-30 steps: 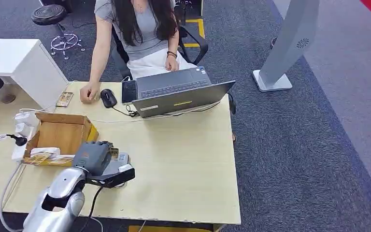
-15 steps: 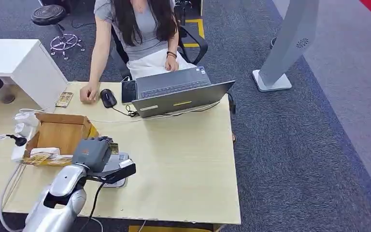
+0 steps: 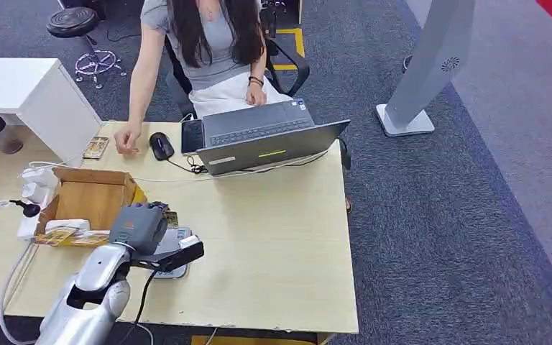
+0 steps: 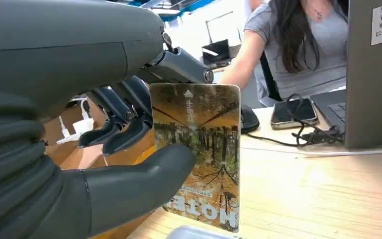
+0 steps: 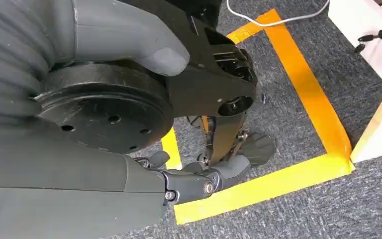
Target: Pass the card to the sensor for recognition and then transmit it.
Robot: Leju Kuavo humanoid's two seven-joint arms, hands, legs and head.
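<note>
We list first the open cardboard box at the left of the head view, standing on the pale wooden table. Its floor is bare brown; along its lower edge lie patterned cards and a white piece, and we cannot tell whether they rest inside or on a folded flap.

Task item: a card printed with a forest scene, held upright. Our left hand pinches it between the thick grey thumb and the darker fingers behind it. In the head view the hand sits lower left, just right of the box and over a flat grey sensor pad on the table; a pale corner of that pad shows directly under the card in the left wrist view.

Our right hand hangs over grey carpet marked with yellow tape, its fingers curled in, holding nothing.

Surroundings, upper half of the head view: a person seated behind an open laptop, one hand on the table beside a black mouse; a phone left of the laptop; a white cabinet upper left; white chargers and cables left of the box; a grey stand upper right.
</note>
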